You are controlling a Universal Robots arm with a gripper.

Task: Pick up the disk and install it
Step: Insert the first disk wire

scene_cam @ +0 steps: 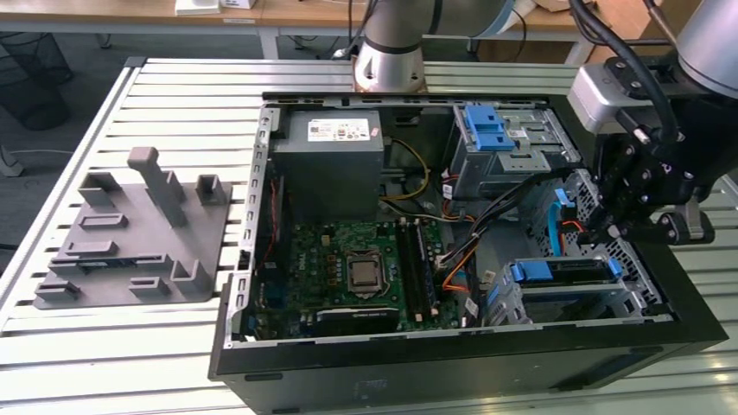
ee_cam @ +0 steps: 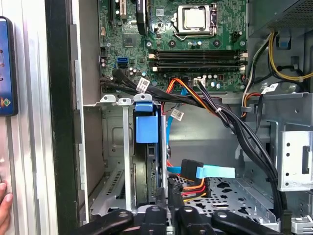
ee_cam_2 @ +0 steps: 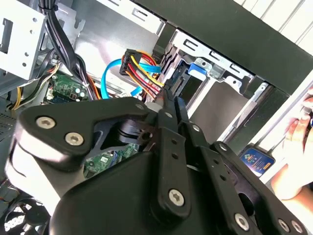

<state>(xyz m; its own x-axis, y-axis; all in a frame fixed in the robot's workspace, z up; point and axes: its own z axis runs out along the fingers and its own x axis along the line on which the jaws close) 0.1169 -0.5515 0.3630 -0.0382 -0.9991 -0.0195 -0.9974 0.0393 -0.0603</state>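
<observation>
The gripper (ee_cam_2: 171, 100) is hovering clenched and empty above one disk (ee_cam: 150, 156), which is sitting in the computer case's corner drive cage (ee_cam: 113, 161); one blue data cable (ee_cam: 215, 172) is lying beside it.

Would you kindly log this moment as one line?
gripper shut, empty | over drive cage | disk sitting in cage bay
</observation>
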